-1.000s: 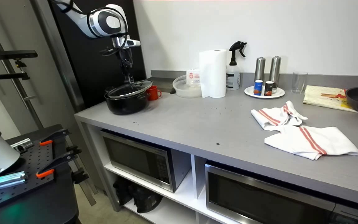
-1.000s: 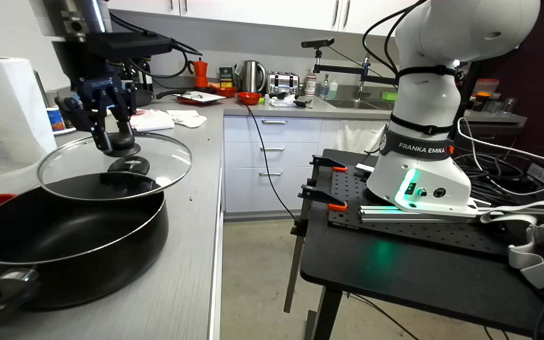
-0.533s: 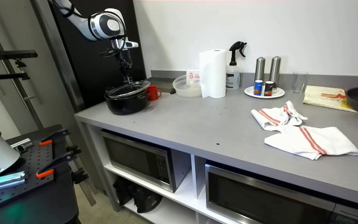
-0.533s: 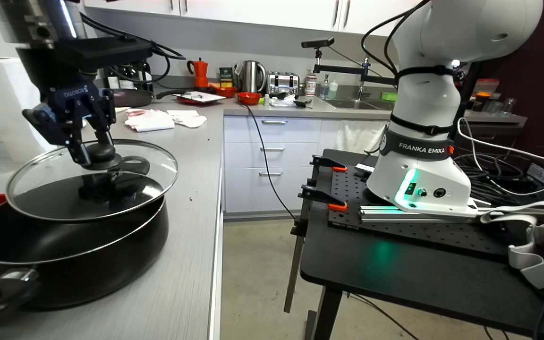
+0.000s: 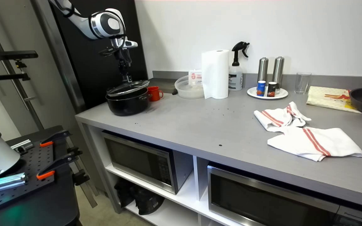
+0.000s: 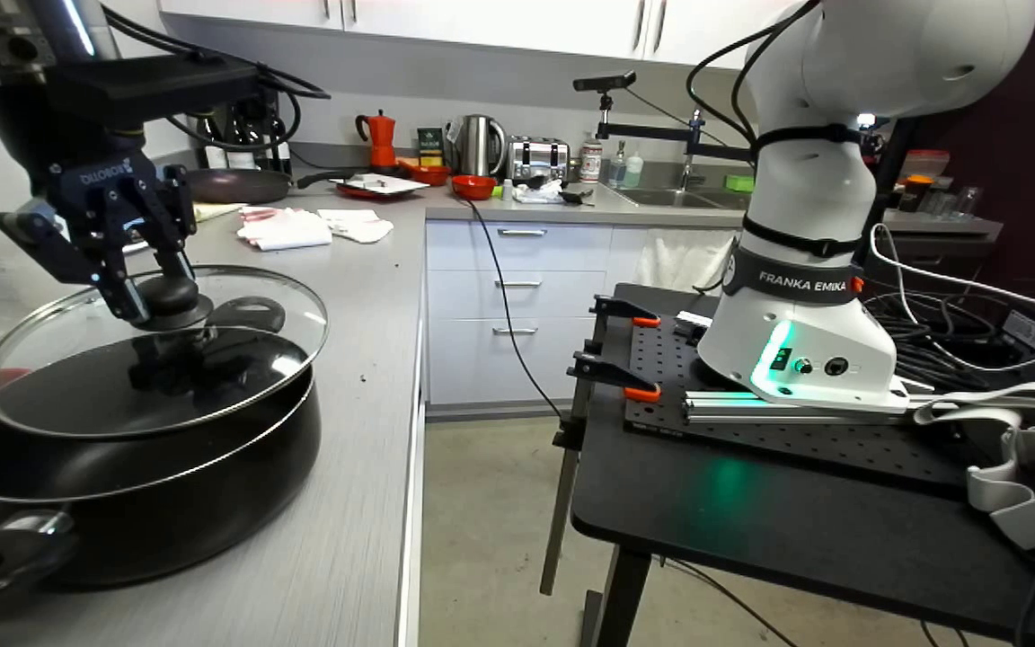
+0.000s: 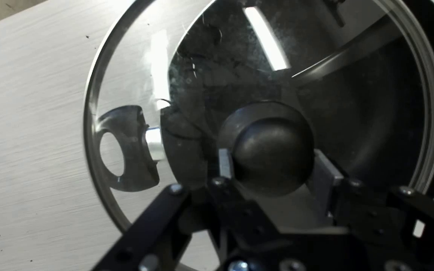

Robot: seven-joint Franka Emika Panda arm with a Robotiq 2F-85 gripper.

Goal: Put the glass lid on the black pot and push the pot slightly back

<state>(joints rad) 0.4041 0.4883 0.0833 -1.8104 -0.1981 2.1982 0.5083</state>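
The black pot (image 5: 127, 107) stands at the counter's left end in an exterior view; it shows large and open in an exterior view (image 6: 167, 530). The glass lid (image 6: 95, 386) hangs tilted over the pot, covering part of its opening. In an exterior view the lid (image 5: 132, 88) has its right side higher, with a gap above the rim. My gripper (image 6: 160, 292) is shut on the lid's dark knob. In the wrist view the fingers (image 7: 273, 165) sit on both sides of the knob (image 7: 273, 150). A pot handle (image 7: 126, 150) shows through the glass. Whether lid touches rim is unclear.
A red mug (image 5: 155, 93) stands right beside the pot. Behind are a clear plastic bowl (image 5: 189, 91) and a paper towel roll (image 5: 215, 75). A dark refrigerator side (image 5: 105, 72) rises behind the pot. The counter's front edge (image 6: 414, 467) runs close by the pot.
My gripper and the held lid have moved further over the pot, toward the left in both exterior views. The pot has not moved.
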